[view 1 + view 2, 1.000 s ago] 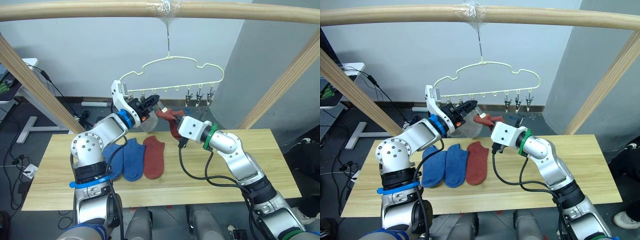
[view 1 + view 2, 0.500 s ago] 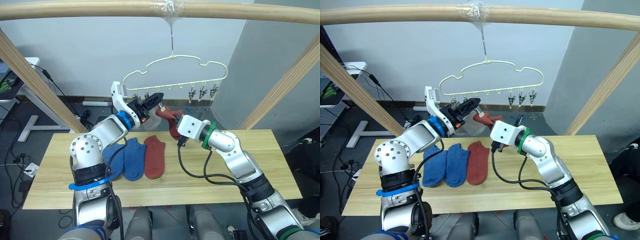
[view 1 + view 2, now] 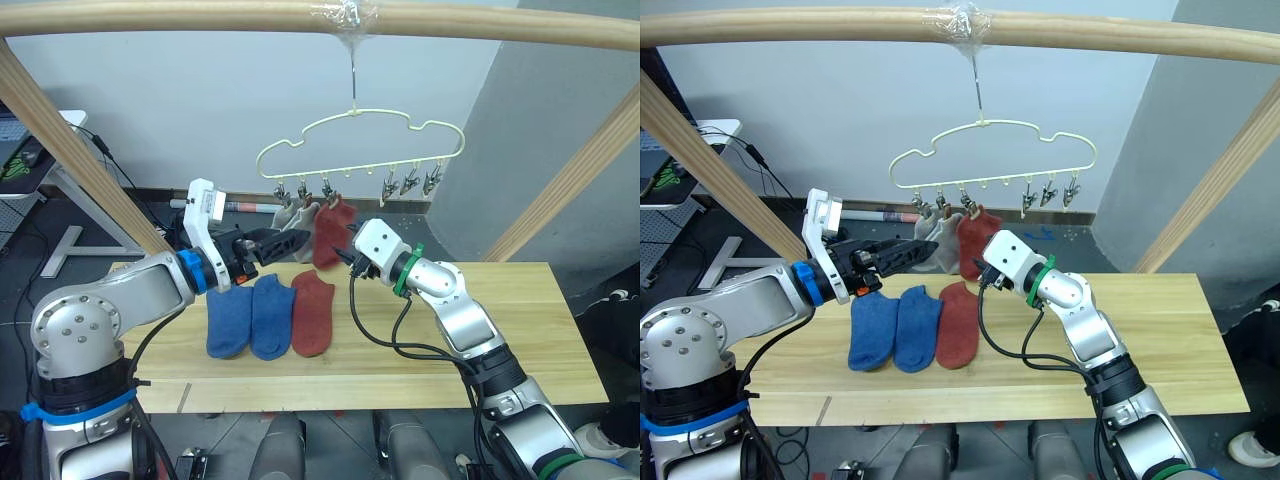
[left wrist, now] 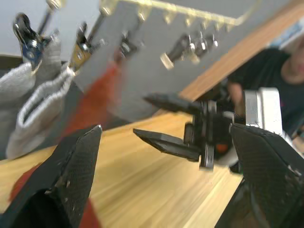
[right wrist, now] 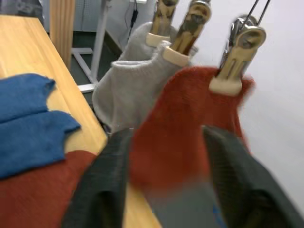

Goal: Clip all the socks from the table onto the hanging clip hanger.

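Table point(image 3: 480, 330) of light planks runs across our view under a round wooden pole frame point(image 3: 200, 18), and from that pole we see the pale yellow clip hanger point(image 3: 362, 135) hanging by its hook. Three socks lie flat side by side on the table's left half: two blue socks point(image 3: 250, 315) and one rust-red sock point(image 3: 313, 312), the red one touching the nearer blue. On the hanger's leftmost clips we see two light grey socks point(image 5: 137, 90) and, just beside them, a second rust-red sock, the hanging red sock point(image 3: 331, 233). Our left gripper point(image 3: 290, 243) is held just left of the hanging socks with its jaws spread and nothing between them. Our right gripper point(image 3: 347, 262) sits just right of the hanging red sock, fingers apart and empty, the sock's lower edge lying between them in the right wrist view.
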Robot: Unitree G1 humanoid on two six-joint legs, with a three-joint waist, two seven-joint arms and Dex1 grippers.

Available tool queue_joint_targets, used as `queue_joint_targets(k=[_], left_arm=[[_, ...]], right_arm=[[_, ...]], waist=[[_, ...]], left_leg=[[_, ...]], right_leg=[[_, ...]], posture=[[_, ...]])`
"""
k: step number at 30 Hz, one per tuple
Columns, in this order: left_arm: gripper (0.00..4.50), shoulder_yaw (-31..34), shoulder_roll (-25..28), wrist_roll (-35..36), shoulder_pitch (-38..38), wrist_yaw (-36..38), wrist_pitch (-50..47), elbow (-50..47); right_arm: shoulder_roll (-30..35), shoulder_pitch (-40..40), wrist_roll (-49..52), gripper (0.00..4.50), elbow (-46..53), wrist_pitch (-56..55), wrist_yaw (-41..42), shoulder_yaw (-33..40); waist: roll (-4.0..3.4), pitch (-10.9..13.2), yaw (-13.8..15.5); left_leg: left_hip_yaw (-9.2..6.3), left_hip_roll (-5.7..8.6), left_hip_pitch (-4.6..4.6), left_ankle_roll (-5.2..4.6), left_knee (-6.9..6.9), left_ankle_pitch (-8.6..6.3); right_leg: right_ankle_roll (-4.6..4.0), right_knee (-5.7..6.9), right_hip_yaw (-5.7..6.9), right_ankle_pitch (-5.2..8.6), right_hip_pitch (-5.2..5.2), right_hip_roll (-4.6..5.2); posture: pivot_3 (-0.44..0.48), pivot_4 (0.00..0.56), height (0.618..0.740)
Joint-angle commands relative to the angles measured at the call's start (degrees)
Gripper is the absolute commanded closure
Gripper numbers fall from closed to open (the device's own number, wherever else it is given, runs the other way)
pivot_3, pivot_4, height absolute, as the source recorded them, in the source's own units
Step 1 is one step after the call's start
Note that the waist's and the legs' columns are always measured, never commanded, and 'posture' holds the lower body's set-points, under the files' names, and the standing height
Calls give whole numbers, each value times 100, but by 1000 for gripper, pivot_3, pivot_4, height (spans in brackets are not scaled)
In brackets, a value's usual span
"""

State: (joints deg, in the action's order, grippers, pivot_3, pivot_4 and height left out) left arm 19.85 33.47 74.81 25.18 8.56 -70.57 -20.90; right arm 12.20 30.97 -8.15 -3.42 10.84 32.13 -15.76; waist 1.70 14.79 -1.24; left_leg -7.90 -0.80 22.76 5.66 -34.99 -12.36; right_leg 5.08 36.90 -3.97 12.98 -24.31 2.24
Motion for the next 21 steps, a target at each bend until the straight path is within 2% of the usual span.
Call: queue_joint_targets(k=[1, 4, 6, 10, 12, 15, 21], left_arm=[[0, -646, 606, -1280, -548, 846, 893, -770], [0, -1054, 845, -2369, -1133, 1465, 1989, -945], [0, -1213, 904, -3058, -1360, 1827, 2807, -934], [0, -1194, 782, -3607, -1540, 2246, 3652, -787], [0, -1178, 826, -3879, -1581, 2533, 4063, -668], [0, -1161, 773, -4005, -1502, 2701, 4286, -565], [0, -1166, 701, -4105, -1392, 2764, 4338, -546]], right_arm=[[-12, -432, 472, 952, 772, 651, 32, 356], [-373, -718, 667, 23, 1330, 1403, -589, 798], [-713, -810, 928, 23, 1750, 1955, -952, 1121], [-997, -853, 1076, 23, 2275, 2442, -1351, 1346], [-1147, -806, 1071, 391, 2560, 2538, -1624, 1376], [-1241, -609, 906, 1252, 2631, 2585, -1944, 1248], [-1254, -421, 939, 1252, 2413, 2499, -2191, 1219]], waist=[[0, 0, -10], [-3, 1, -1], [-5, 3, 3], [-6, 3, 17], [-6, 4, 19], [-7, 4, 16], [-7, 4, -22]], left_leg=[[-1, -2, 1, 0, 3, 0], [1, -3, 0, 2, 21, -2], [5, -4, 9, 2, 25, -2], [9, -9, 25, 3, 24, 1], [15, -9, 25, 3, 23, 1], [17, -9, 28, 2, 24, 0], [16, -10, 31, 2, 25, 0]], right_leg=[[-2, -2, 1, 1, -3, 0], [-35, 0, 1, 1, -10, 0], [-68, 6, -1, 13, -27, 0], [-55, 12, 0, 23, -55, -3], [-54, 10, -3, 24, -56, -2], [-54, 8, -3, 25, -59, -2], [-48, 9, -3, 21, -63, -2]], posture=[[122, 234, 740], [122, 234, 740], [129, 237, 740], [123, 236, 740], [123, 236, 740], [123, 236, 740], [126, 227, 740]])
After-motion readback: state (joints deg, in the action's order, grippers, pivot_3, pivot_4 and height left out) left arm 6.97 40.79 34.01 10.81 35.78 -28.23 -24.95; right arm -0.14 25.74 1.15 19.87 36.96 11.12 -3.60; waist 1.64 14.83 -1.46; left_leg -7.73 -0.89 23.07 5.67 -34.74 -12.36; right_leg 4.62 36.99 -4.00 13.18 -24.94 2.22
